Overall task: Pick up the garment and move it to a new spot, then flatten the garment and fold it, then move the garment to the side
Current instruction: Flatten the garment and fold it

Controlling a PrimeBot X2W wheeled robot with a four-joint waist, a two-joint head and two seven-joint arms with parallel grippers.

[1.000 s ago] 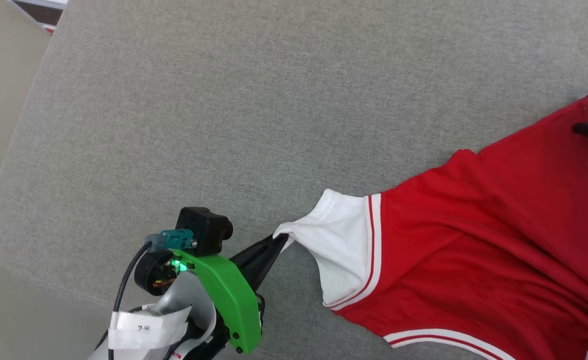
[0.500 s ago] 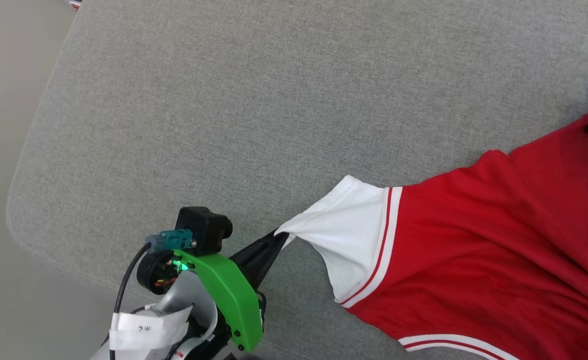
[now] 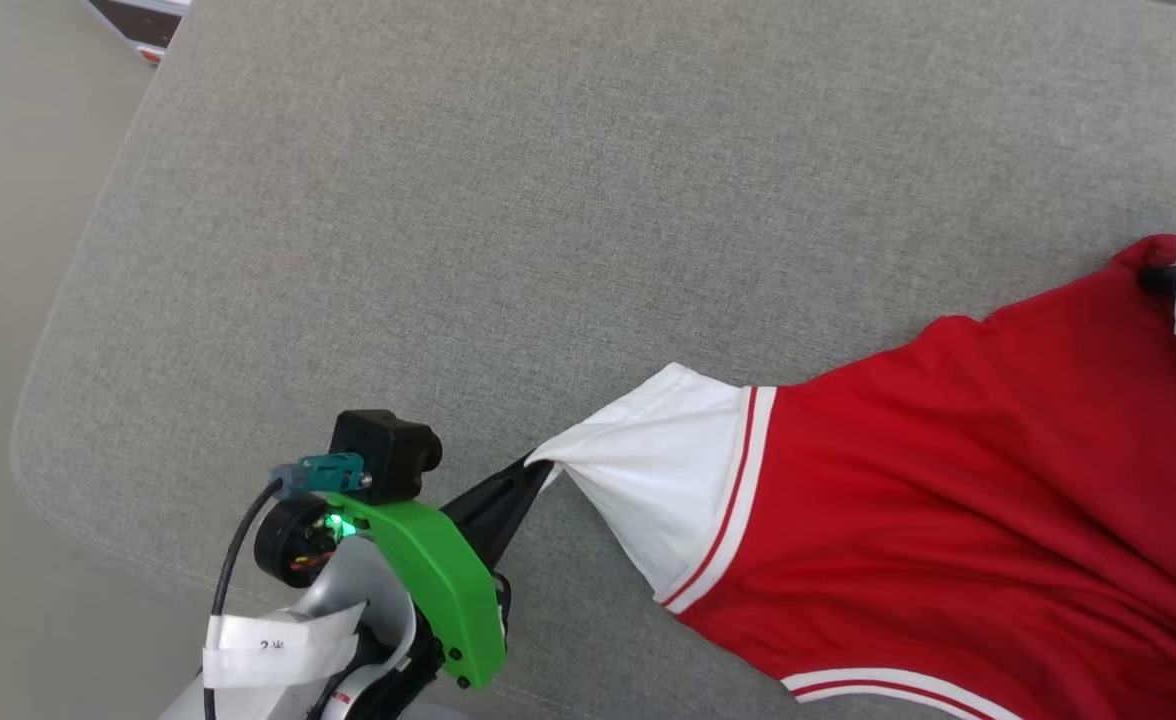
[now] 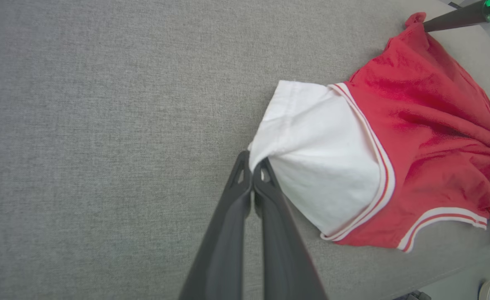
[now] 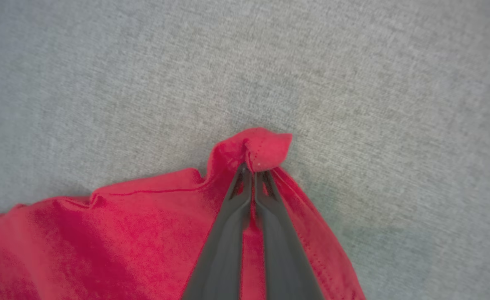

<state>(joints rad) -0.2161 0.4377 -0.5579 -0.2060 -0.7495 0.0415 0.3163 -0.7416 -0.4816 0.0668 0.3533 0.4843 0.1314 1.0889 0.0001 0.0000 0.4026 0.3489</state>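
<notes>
At the far left we see a strip of pale floor [image 3: 8, 300], then the rounded near-left corner of 1 grey fabric-covered worktop [image 3: 548, 200]. Past its far-left corner lies 1 dark object with a white and red edge [image 3: 138, 20], too cropped to name.

Over the near edge comes the left gripper [image 3: 538, 465]. Its wrist carries 1 white tag [image 3: 268, 650], printed with a 2 and a mark we cannot read, plus 1 green cover [image 3: 428, 590], 1 black camera block [image 3: 383, 455] and 1 small green light [image 3: 333, 520]. Its 2 dark fingers [image 4: 270, 200] are clenched together on the cuff of the white sleeve [image 3: 658, 490], which is drawn to a point toward the near-left corner.

We count 1 garment [image 3: 948, 500], lying on the right part of the worktop and running off the right and near edges of the head view. We see 1 sleeve. Right of it runs 1 band of red-white striped trim [image 3: 738, 480], and a 2nd such band [image 3: 898, 685] follows the garment's edge nearest the worktop's near edge. The red body is creased, with folds slanting toward the right.

At the far right, away from the near edge, the right gripper [image 5: 253, 168] has its 2 fingers [image 5: 228, 233] pinched tight on a small curled corner of the red hem, with the grey worktop just beyond it.
</notes>
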